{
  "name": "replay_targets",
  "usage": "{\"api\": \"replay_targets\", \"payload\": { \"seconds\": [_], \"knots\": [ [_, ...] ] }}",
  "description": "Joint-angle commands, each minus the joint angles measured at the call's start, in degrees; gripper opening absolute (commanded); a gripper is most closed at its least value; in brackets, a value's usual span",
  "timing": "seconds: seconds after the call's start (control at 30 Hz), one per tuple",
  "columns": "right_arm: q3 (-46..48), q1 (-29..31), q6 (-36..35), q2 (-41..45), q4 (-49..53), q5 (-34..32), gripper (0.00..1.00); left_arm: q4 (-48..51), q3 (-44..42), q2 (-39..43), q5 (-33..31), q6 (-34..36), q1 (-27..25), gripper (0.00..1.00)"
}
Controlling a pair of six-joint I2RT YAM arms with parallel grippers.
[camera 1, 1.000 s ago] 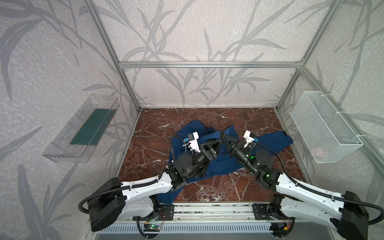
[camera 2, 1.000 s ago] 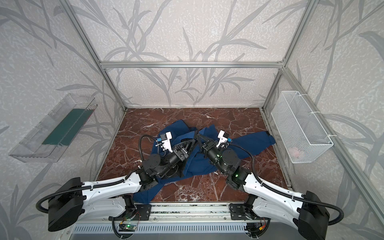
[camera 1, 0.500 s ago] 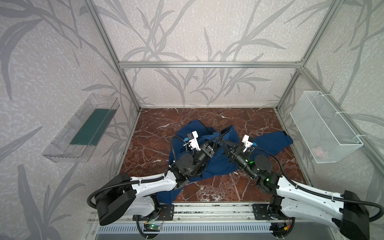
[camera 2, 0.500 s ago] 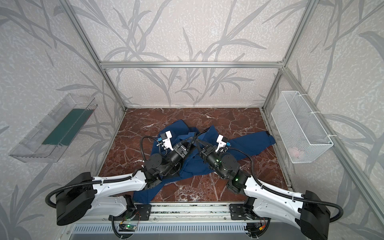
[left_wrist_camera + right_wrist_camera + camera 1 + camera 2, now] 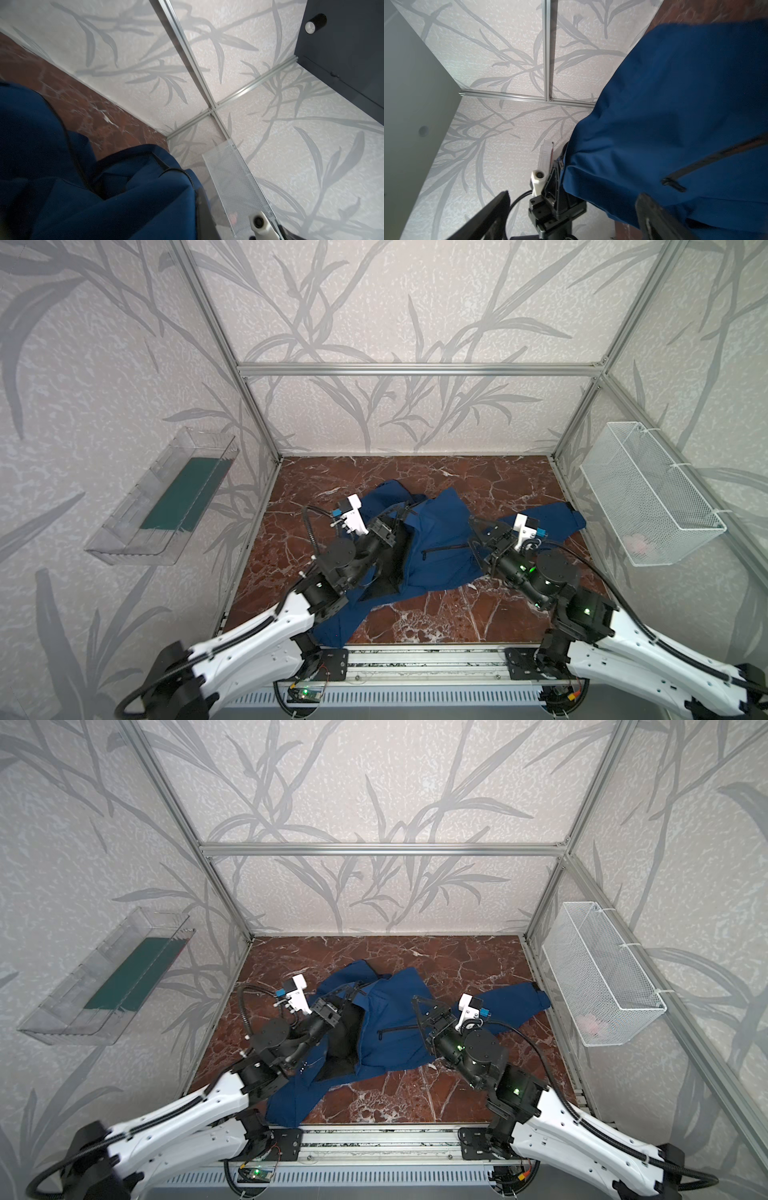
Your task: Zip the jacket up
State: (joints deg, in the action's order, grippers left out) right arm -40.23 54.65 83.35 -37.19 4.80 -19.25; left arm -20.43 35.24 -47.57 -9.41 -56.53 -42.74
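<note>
Crumpled navy-blue fabric jacket [image 5: 440, 547] on red-brown marble tabletop [image 5: 457, 622], left gripper [image 5: 405, 512] clamped on its 11 o'clock edge, right gripper [image 5: 474, 531] at 3 o'clock, jaws wide apart, gripping nothing.

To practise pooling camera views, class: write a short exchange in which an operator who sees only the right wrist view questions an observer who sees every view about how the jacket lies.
Operator: Does the jacket lie wholly on the table?
Observer: In both top views a sleeve of the jacket reaches the table's front edge, by the left arm. I cannot tell whether it hangs over.
Operator: Is any lining showing?
Observer: Yes, black lining is exposed on the left arm's side of the jacket.
</note>
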Motion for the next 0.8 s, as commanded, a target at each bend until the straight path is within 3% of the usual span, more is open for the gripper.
{"api": "replay_targets", "payload": {
  "seconds": [0.0, 0.1, 0.27, 0.33, 0.43, 0.6, 0.67, 0.77],
  "knots": [
    [-5.51, -5.89, -5.78, -3.43, 24.5, 3.02, 0.99, 34.04, 6.74, 5.75, 6.0, 4.39, 7.46, 0.0],
    [-10.69, -17.72, -15.66, -13.96, 26.67, 19.34, 0.99, 45.25, 8.63, 9.29, 14.95, 6.01, 13.36, 0.0],
    [-24.61, -24.88, -34.08, -33.2, 32.72, 30.01, 0.99, 55.37, 9.36, 13.74, 22.19, 4.73, 15.53, 0.0],
    [-30.61, -25.39, -39.19, -41.06, 36.39, 33.3, 0.99, 58.35, 8.59, 15.56, 26.23, 2.98, 15.54, 0.0],
    [-37.69, -24.93, -43.31, -50.81, 42.34, 36.05, 0.99, 65.43, 7.79, 20.24, 26.15, 1.2, 15.55, 0.0],
    [-37.26, -23.31, -43.57, -59.98, 36.51, 41.82, 0.99, 67.97, 4.83, 26.1, 24.7, -1.01, 15.52, 0.0],
    [-35.89, -23.26, -42.2, -63.88, 31.14, 48.12, 0.93, 66.46, 3.81, 26.07, 24.77, -1.36, 15.56, 0.0],
    [-34.59, -22.8, -39.76, -65.51, 25.14, 50.67, 0.61, 64.19, 4.54, 23.58, 22.7, -1.6, 15.61, 0.0]
  ]
}}
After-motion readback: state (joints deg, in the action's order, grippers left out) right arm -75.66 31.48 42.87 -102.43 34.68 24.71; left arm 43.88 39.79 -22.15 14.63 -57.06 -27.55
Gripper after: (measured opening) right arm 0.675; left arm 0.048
